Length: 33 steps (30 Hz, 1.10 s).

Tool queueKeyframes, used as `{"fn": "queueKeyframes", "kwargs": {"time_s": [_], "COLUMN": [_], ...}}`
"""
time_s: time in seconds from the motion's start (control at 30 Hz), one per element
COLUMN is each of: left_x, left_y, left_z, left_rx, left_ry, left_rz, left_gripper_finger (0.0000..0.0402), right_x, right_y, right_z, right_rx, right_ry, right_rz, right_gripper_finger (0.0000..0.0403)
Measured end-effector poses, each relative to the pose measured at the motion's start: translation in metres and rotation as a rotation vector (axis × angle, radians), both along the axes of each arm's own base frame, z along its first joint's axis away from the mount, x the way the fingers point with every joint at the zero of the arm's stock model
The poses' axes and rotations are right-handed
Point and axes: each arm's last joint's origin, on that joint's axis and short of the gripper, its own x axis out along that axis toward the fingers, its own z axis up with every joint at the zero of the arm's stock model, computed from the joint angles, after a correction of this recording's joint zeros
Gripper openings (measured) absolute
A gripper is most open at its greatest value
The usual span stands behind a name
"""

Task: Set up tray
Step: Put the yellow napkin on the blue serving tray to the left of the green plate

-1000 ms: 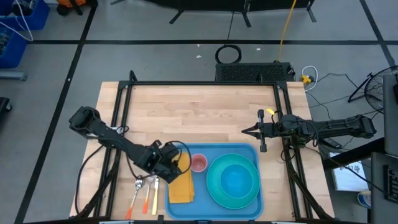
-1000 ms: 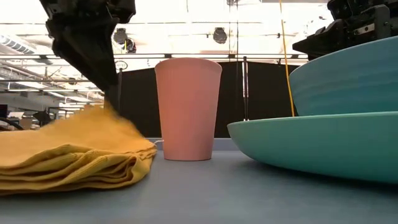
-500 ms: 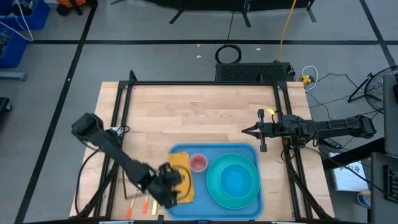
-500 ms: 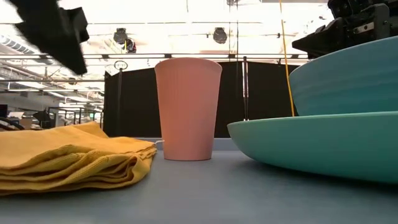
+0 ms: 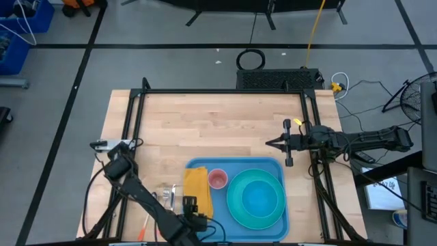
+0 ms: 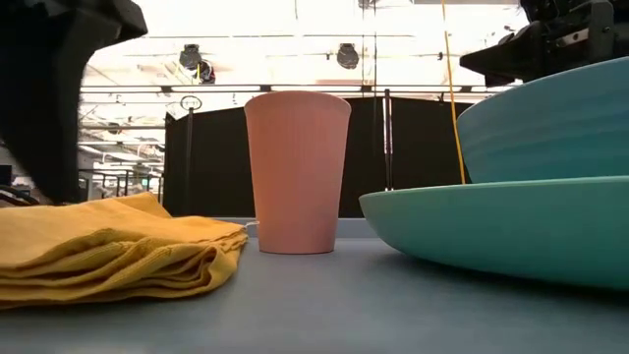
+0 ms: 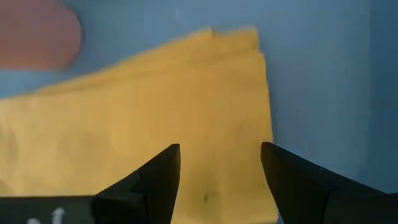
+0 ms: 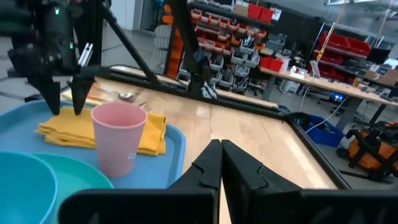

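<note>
From above, the tray (image 5: 203, 167) lies on the wooden bench (image 5: 205, 126) at its near edge. Inside the tray sit a folded yellow cloth (image 5: 195, 190) along its left side, a pink cup (image 5: 218, 179) just beside the cloth, and a teal plate (image 5: 239, 205) carrying a teal bowl (image 5: 259, 199) filling its right half. Cutlery (image 5: 166, 196) lies on the bench just left of the tray. The left claw (image 5: 190, 215) hangs over the tray's near-left corner; the right claw (image 5: 272, 144) waits above the bench beyond the tray's far-right corner.

At bench height, the cloth (image 6: 108, 251), the cup (image 6: 296, 172) and the plate (image 6: 511, 221) rest on the tray floor (image 6: 314, 315).

From the left wrist, that claw (image 7: 221, 163) has its fingers spread apart above the cloth (image 7: 137, 118), gripping nothing.

From the right wrist, that claw (image 8: 221, 151) has its fingers pressed together, well clear of the tray (image 8: 177, 149)
</note>
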Motion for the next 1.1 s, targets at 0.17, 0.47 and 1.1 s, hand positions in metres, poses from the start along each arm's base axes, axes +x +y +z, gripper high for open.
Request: {"fn": "queueKeyframes", "kwargs": {"time_s": [0.17, 0.47, 1.1], "left_x": [0.0, 0.0, 0.01], "left_y": [0.0, -0.004, -0.003], "left_z": [-0.003, -0.003, -0.016], "left_rx": [-0.021, -0.069, -0.08], "left_ry": [0.053, 0.06, 0.072], "left_rz": [-0.002, -0.011, -0.074], "left_gripper_finger": [0.0228, 0.0227, 0.01], "right_x": [0.0, 0.0, 0.0], "right_y": [0.0, 0.0, 0.0], "right_z": [0.002, 0.002, 0.001], "right_rx": [0.0, 0.003, 0.001], "right_ry": [-0.021, -0.019, -0.014], "right_rz": [0.0, 0.0, 0.001], "right_gripper_finger": [0.0, 0.0, 0.0]}}
